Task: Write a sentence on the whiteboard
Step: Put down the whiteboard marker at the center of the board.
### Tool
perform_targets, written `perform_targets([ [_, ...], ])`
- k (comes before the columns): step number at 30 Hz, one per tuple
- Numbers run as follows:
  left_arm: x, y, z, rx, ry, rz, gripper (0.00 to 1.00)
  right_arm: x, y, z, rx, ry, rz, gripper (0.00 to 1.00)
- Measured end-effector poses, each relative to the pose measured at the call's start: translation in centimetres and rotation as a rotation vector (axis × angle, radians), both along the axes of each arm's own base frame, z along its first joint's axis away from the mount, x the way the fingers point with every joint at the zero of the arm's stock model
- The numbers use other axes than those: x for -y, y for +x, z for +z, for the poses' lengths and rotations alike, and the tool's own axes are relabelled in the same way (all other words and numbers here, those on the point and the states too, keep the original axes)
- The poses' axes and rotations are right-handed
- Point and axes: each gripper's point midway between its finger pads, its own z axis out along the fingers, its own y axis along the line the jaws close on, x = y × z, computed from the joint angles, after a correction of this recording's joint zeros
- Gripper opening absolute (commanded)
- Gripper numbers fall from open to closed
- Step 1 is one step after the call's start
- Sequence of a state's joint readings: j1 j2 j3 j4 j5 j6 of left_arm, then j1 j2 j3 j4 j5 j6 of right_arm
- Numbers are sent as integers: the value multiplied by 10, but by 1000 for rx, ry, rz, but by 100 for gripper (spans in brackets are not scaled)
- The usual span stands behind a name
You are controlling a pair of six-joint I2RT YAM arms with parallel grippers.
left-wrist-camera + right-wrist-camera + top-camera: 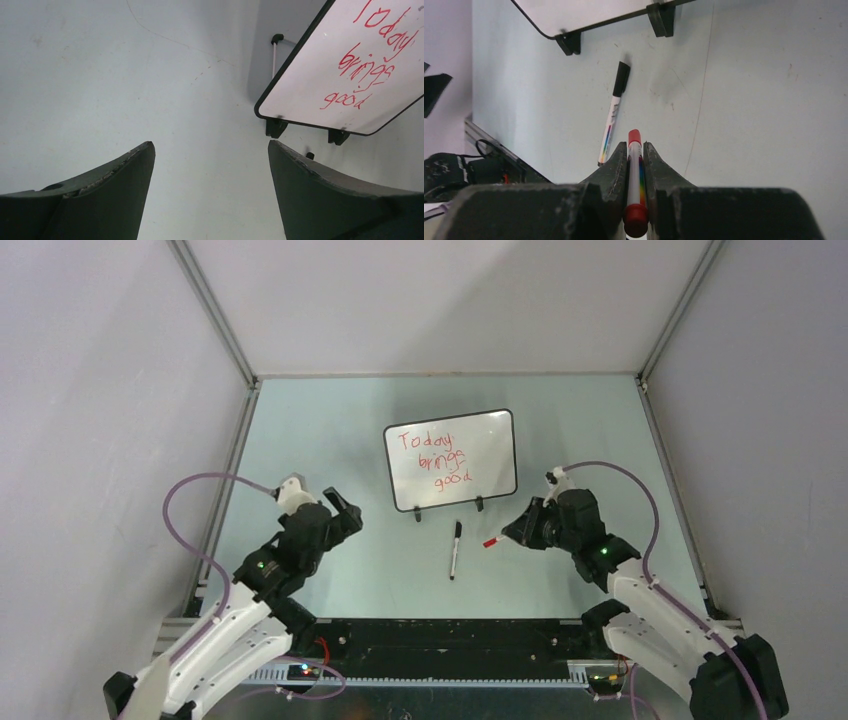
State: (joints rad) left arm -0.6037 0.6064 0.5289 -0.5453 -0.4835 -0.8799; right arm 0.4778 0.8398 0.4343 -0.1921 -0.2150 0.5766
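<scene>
The whiteboard (492, 445) stands tilted on two black feet at mid-table, with the red sentence (437, 460) "Today brings good" in three lines. In the left wrist view the whiteboard (305, 85) and its sentence (367, 67) sit at the upper right. My right gripper (513, 533) hovers right of the board's front, shut on a red marker (491, 541). The wrist view shows that red marker (634, 162) clamped lengthwise in the right gripper (635, 146), red end pointing out. My left gripper (347, 510) is open and empty, left of the board; the left gripper (210, 147) spans bare table.
A black-capped marker (455, 548) lies on the table in front of the board, between the two grippers; this black-capped marker (613, 117) lies just beyond the held one. Grey enclosure walls (120, 390) close in both sides and the back.
</scene>
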Motion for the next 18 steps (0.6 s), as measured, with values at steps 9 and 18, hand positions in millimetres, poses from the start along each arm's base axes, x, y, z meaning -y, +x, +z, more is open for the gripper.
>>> perform_targets([
  [9,-9,4,8,94,28,9,100,-14,17,-9,-37,116,-4,98],
  [18,-21,6,4,214,52,24,99,15,33,12,93,72,-122,100],
])
